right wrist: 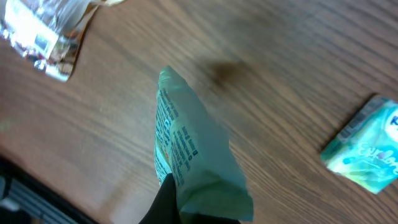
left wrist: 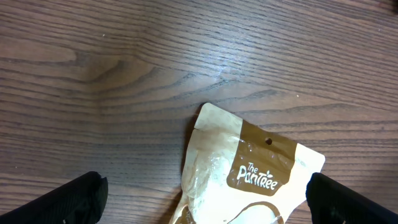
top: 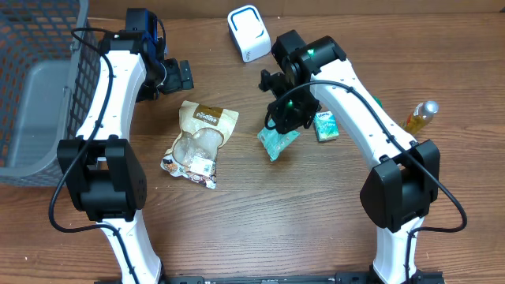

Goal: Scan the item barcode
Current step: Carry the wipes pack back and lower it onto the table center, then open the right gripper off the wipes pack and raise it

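My right gripper (top: 286, 118) is shut on one end of a pale green packet (top: 278, 143). In the right wrist view the printed packet (right wrist: 194, 155) sticks out from the gripper (right wrist: 193, 210) above the table, one dark finger (right wrist: 166, 200) against its side. A white barcode scanner (top: 248, 33) stands at the back centre, beyond that gripper. My left gripper (top: 175, 76) is open and holds nothing, just behind the top of a beige Pantree pouch (top: 200, 140). In the left wrist view the pouch (left wrist: 249, 177) lies between the wide-apart fingertips (left wrist: 74, 202).
A grey mesh basket (top: 35, 87) fills the far left. A small teal tissue pack (top: 325, 126) lies right of the held packet, also seen as the teal pack (right wrist: 367, 152). A yellow bottle (top: 422, 116) lies at the right.
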`<state>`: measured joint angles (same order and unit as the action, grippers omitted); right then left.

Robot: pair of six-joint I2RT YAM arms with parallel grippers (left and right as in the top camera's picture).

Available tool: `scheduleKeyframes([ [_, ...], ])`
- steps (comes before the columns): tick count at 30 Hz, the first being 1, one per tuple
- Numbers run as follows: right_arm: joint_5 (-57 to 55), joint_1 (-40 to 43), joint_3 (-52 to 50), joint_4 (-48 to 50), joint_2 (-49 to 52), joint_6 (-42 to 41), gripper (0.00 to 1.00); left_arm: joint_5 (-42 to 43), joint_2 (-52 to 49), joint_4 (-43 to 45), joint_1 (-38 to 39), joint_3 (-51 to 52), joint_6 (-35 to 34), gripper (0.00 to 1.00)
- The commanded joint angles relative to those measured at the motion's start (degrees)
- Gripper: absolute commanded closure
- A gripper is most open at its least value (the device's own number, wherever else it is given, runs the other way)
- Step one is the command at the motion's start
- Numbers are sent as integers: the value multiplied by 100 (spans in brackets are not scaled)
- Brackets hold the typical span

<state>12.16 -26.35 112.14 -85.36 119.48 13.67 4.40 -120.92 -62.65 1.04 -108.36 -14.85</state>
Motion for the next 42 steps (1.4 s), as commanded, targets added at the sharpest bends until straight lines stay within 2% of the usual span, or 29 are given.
scheduleKeyframes([
  [1, 205, 11, -55, -28, -74, 450, 96, -35, 61, -9, 15, 26, 4, 0],
  [6, -208, 13, -459, 136, -74, 911, 95, -35, 61, -9, 15, 28, 4, 0],
  [9, -748, 28, -761, 400, -74, 914, 95, -35, 61, -9, 15, 28, 4, 0],
  [13, -916, 50, -1012, 826, -74, 911, 86, -35, 61, -9, 15, 28, 4, 0],
  [15, -962, 68, -1032, 1029, -74, 909, 59, -35, 61, -9, 15, 28, 4, 0],
  [17, -1049, 72, -1032, 1220, -74, 909, 38, -35, 61, -9, 15, 28, 4, 0],
  [18, -1115, 72, -1032, 1333, -74, 909, 15, -35, 61, -9, 15, 26, 4, 0],
  [19, -1169, 72, -1032, 1451, -74, 901, 2, -35, 59, -9, 15, 28, 4, 0],
  [20, -1193, 70, -1032, 1615, -74, 835, 0, -35, 61, -9, 15, 28, 4, 0],
  [23, -1211, 70, -1032, 2168, -74, 153, 0, -35, 61, -9, 15, 28, 4, 0],
  [26, -890, 52, -1032, 2570, -74, -1117, 0, -35, 61, -9, 15, 28, 4, 0],
  [33, 584, 22, -1064, 2708, -74, -2347, 1, -37, 59, -9, 15, 28, 4, 0],
  [35, 675, 20, -1134, 2811, -74, -2588, 56, -35, 61, -9, 15, 28, 4, 0],
  [36, 601, 17, -1182, 2865, -74, -2732, 79, -35, 59, -9, 15, 26, 4, 1],
  [37, 481, 17, -1235, 2900, -74, -2927, 89, -35, 61, -9, 15, 28, 4, 0],
  [39, 68, 15, -1480, 3042, -72, -3786, 91, -35, 61, -9, 15, 26, 4, 0],
  [42, 37, -7, -1939, 3491, -68, -4288, 92, -35, 61, -9, 15, 28, 4, 0],
])
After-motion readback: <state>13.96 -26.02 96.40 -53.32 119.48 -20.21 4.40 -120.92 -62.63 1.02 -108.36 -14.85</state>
